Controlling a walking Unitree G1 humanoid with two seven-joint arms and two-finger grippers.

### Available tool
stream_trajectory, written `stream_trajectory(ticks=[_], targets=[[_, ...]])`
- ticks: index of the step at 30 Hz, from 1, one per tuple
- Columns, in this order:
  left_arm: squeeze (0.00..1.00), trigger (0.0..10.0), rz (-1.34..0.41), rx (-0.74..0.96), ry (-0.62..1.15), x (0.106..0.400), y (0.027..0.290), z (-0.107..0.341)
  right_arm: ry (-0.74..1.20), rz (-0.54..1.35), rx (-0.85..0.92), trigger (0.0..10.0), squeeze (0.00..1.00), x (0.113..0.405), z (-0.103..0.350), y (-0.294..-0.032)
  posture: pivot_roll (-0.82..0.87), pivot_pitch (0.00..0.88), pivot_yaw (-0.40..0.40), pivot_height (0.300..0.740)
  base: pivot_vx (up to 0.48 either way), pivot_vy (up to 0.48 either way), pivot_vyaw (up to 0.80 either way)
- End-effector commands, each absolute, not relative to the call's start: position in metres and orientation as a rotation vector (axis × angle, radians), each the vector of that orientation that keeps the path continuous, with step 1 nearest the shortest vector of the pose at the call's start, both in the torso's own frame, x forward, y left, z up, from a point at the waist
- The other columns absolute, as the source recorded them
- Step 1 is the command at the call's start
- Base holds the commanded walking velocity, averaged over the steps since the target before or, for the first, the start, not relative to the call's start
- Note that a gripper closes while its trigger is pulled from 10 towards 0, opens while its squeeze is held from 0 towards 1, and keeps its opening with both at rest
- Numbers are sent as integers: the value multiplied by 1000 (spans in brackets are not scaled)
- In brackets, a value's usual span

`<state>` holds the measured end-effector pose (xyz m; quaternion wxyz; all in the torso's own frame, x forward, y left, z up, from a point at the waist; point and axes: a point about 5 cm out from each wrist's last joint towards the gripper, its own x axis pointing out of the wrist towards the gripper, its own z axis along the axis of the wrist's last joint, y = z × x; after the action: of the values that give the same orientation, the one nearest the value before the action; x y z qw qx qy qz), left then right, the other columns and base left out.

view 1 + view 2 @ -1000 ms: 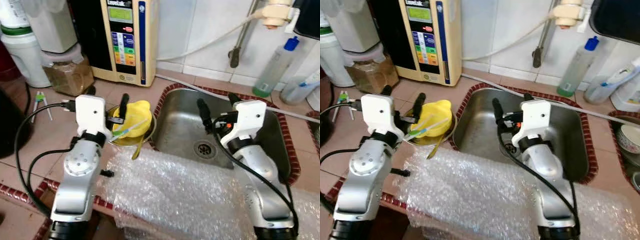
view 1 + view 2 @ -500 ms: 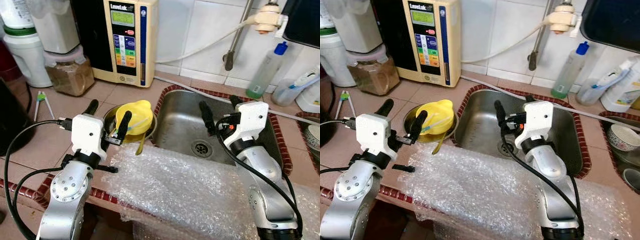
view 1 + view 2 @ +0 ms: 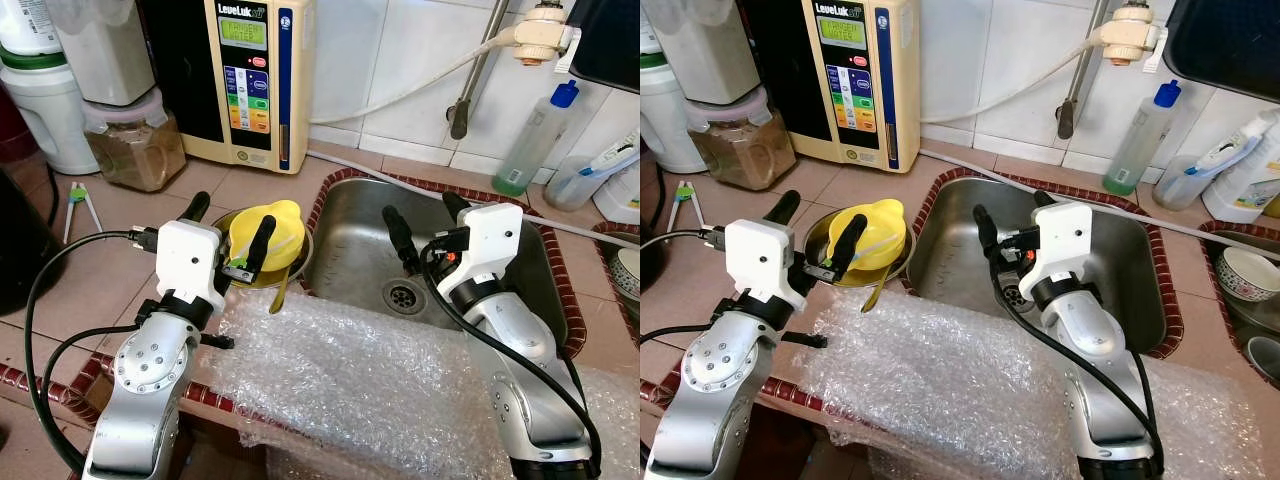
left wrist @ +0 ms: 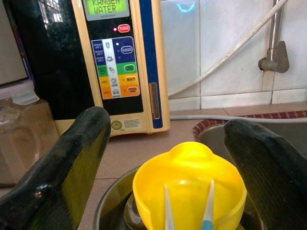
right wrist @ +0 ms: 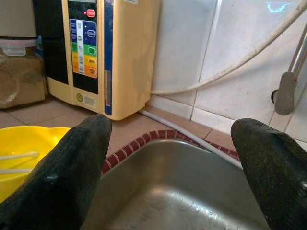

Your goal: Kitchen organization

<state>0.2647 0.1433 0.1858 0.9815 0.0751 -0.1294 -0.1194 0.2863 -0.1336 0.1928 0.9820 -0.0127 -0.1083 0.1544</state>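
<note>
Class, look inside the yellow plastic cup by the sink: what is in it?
Inside the yellow plastic cup, two thin sticks lean, one white and one blue-tipped. Their lower ends and the cup's bottom are hidden.

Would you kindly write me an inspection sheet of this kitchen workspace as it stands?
Surface: tiled counter with a steel sink; bubble wrap lies over the front edge.
Job's things: yellow cup holding two chopsticks, inside a metal bowl beside the sink.
Clutter: jar of brown grains, tongs, two bottles behind the sink.
Grippers: left gripper open, hovering at the cup; right gripper open over the sink.
Cables: black leads loop along both arms; a white hose crosses the wall.
Surroundings: water ionizer, white wall tiles.
</note>
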Motion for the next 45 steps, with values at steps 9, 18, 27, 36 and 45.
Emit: stream_trajectory(ticks=[9, 18, 27, 36, 45], targets=[[0, 10000, -206, 174, -282, 263, 146, 195, -305, 220, -75, 10000, 0, 275, 214, -147, 72, 96, -61, 740, 0, 0, 0], [0, 10000, -202, 168, -281, 266, 145, 194, -298, 232, -100, 10000, 0, 274, 214, -147, 66, 90, -65, 740, 0, -212, 0], [0, 10000, -214, 164, -271, 265, 142, 192, -291, 243, -105, 10000, 0, 275, 212, -144, 68, 90, -68, 740, 0, -401, 0], [0, 10000, -210, 161, -264, 264, 143, 190, -283, 252, -109, 10000, 0, 276, 209, -142, 71, 95, -66, 740, 0, -58, 0], [0, 10000, -162, 190, -265, 264, 147, 190, -282, 256, -108, 10000, 0, 276, 209, -141, 73, 95, -65, 740, 0, 0, 0]])
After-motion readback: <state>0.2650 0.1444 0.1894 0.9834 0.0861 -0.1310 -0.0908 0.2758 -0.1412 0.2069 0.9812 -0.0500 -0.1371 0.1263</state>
